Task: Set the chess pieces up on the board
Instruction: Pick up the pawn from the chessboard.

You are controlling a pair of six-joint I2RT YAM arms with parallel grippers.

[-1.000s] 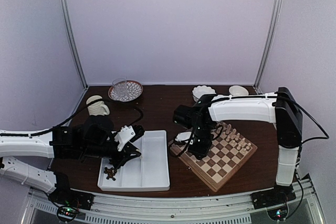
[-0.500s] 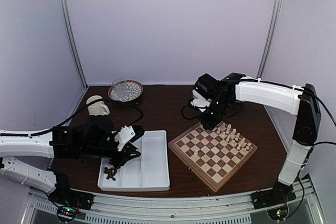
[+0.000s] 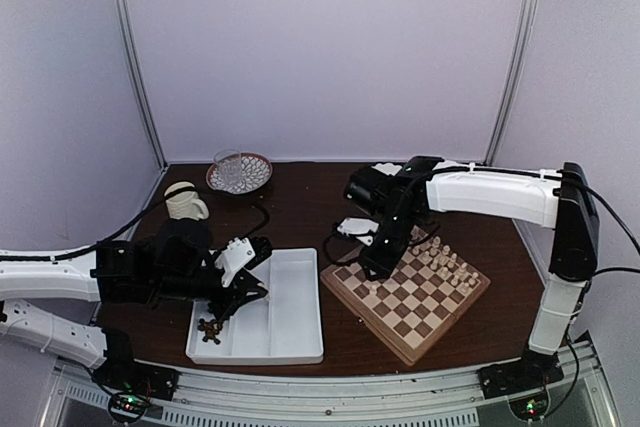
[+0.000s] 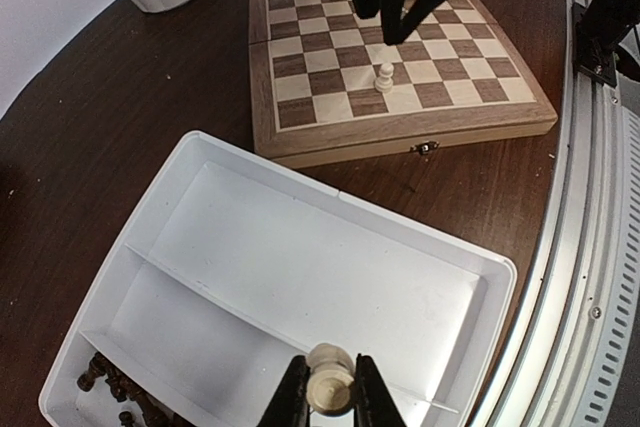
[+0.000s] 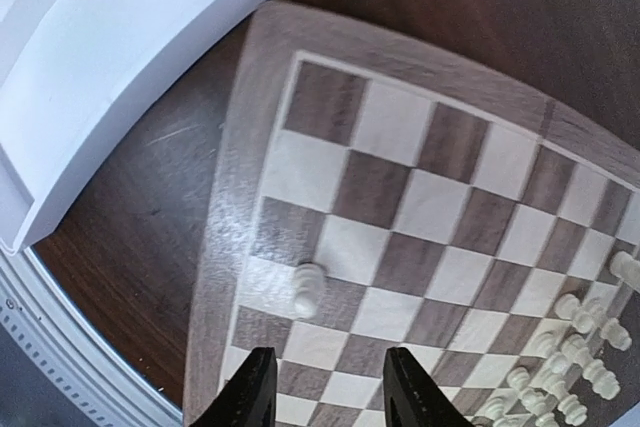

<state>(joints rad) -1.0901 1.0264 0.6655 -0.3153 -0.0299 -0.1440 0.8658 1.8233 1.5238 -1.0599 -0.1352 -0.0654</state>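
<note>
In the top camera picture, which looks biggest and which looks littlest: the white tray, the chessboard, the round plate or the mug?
1. white tray and chessboard: they look too alike to rank
2. round plate
3. mug

Matt wooden board (image 4: 400, 97), glossy white plastic tray (image 4: 400, 247), dark wood-grain table (image 4: 120, 117).

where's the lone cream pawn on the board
Right wrist view: the lone pawn stands on the board near its left edge, just beyond the right gripper.
</note>
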